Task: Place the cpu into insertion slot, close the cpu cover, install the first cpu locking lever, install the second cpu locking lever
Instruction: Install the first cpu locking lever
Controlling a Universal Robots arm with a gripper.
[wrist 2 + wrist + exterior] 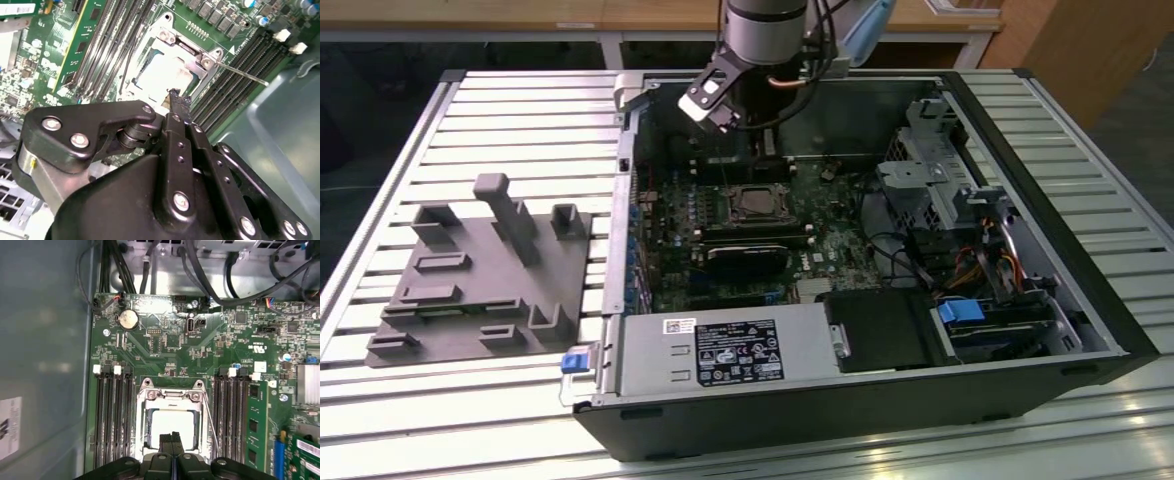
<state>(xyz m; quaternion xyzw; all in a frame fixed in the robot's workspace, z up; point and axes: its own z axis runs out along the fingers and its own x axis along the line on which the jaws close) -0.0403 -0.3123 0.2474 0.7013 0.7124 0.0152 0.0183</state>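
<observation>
Where the exterior view looks down, an open computer case (854, 412) is seen lying on its side on a slatted table (480, 100), with a grey plastic holder (480, 290) set beside it toward the exterior view's left. The arm (765, 25) is positioned over the far part of the green board, close to the insertion slot (754, 203).

In the second wrist view, the gripper (176, 97) is shown with its 2 fingers pressed together and nothing caught between them. Its tip is held just above one edge of the cpu cover (204, 61). The cpu (162, 75) is seated in the slot, and its silver top is seen through the window of the cover, which is laid flat over it. 1 thin metal lever (245, 75) is seen sticking out from a corner of the cover, across the long black memory slots (235, 95).

In the first wrist view, the closed fingertips are found over the near edge of the cpu. The lever is seen slanting away from the cover's side. A coin battery (130, 319) is mounted farther along the board.
</observation>
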